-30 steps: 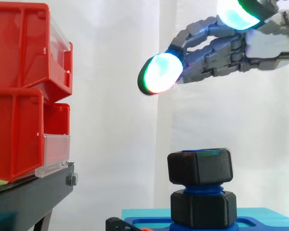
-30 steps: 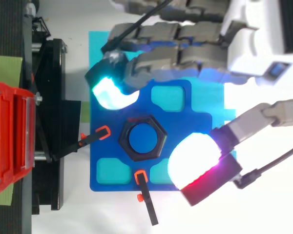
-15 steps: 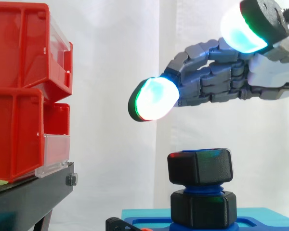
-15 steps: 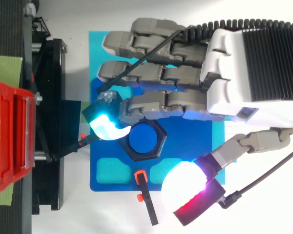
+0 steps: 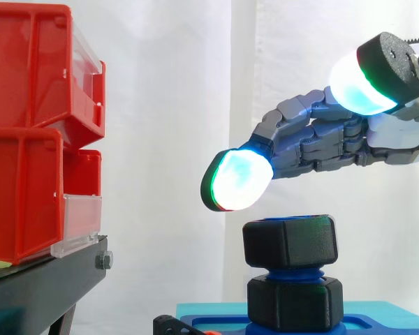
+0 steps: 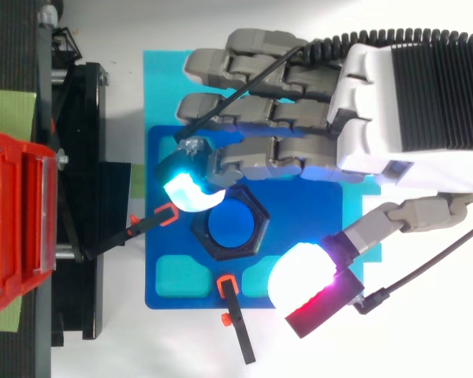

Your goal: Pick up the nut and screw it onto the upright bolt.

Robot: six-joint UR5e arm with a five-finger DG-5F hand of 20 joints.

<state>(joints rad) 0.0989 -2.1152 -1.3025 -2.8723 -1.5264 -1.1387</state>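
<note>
A black hexagonal nut (image 5: 290,241) sits on top of the upright blue bolt (image 6: 231,226), above a second black nut (image 5: 295,303) lower on the thread. The bolt stands on a blue base plate (image 6: 299,224). My hand (image 6: 394,106) hovers just above the top nut, reaching in from the right. Its fingers are stretched out and slightly bent, and one glowing fingertip (image 5: 236,179) hangs close over the nut's left edge without touching. The thumb pad (image 6: 303,276) stands apart on the near side. Nothing is held.
Red bins (image 5: 35,132) are stacked on a black stand (image 5: 42,286) at the left. Two black clips with orange tips (image 6: 164,214) lie at the blue plate's left and front edges. A cyan mat (image 6: 159,67) lies under the plate.
My hand has dropped towards the top nut and drawn back a little to the right; its leading fingertip now hangs just above the nut's left edge.
</note>
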